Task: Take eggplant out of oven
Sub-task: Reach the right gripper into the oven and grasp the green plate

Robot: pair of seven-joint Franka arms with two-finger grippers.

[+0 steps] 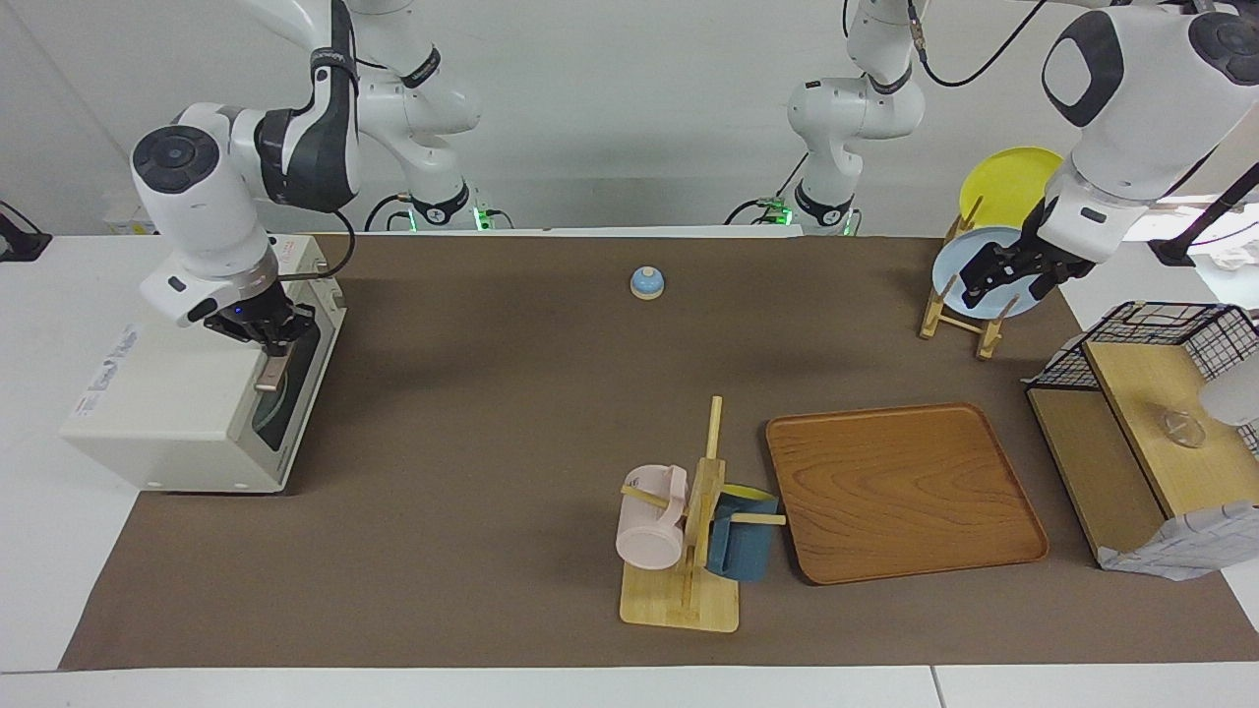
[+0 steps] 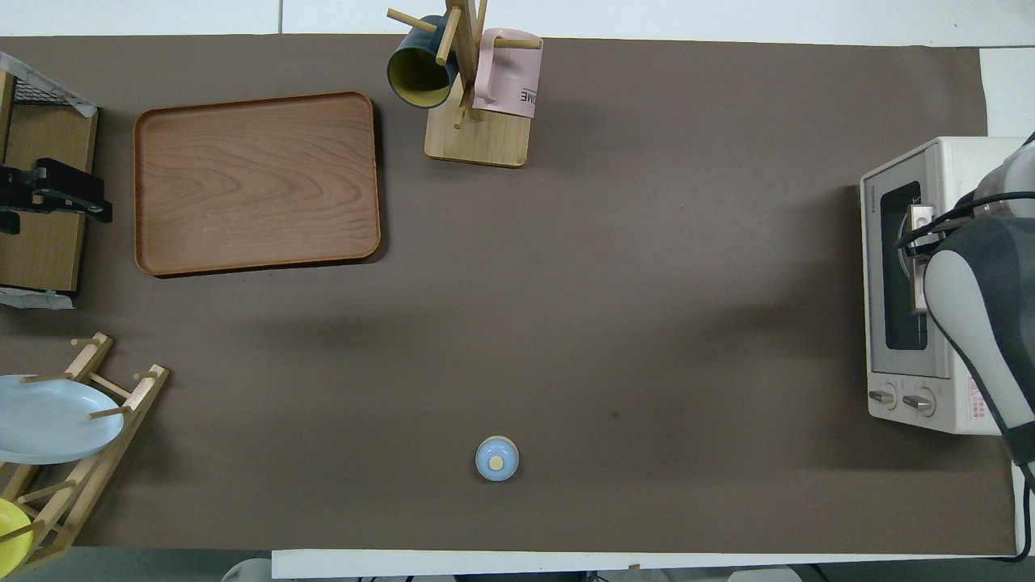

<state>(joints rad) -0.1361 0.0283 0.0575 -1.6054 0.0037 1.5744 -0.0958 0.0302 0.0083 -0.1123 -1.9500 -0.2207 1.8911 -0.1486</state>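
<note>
The cream-white oven (image 1: 167, 413) stands at the right arm's end of the table, also in the overhead view (image 2: 877, 388). Its dark glass door is closed. My right gripper (image 1: 270, 346) is at the door, shut on the tan bar handle (image 1: 268, 379). In the overhead view the right arm covers part of the handle (image 2: 919, 218). The eggplant is hidden. My left gripper (image 1: 1011, 285) is open and empty, raised at the left arm's end of the table, where that arm waits.
A wooden tray (image 1: 905, 492) lies beside a mug tree (image 1: 703, 501) holding a pink mug and a blue mug. A small blue bell (image 1: 646, 283) sits nearer to the robots. A plate rack (image 1: 959, 315) holds a light-blue and a yellow plate. A wooden shelf with a wire basket (image 1: 1151, 433) stands at the left arm's end.
</note>
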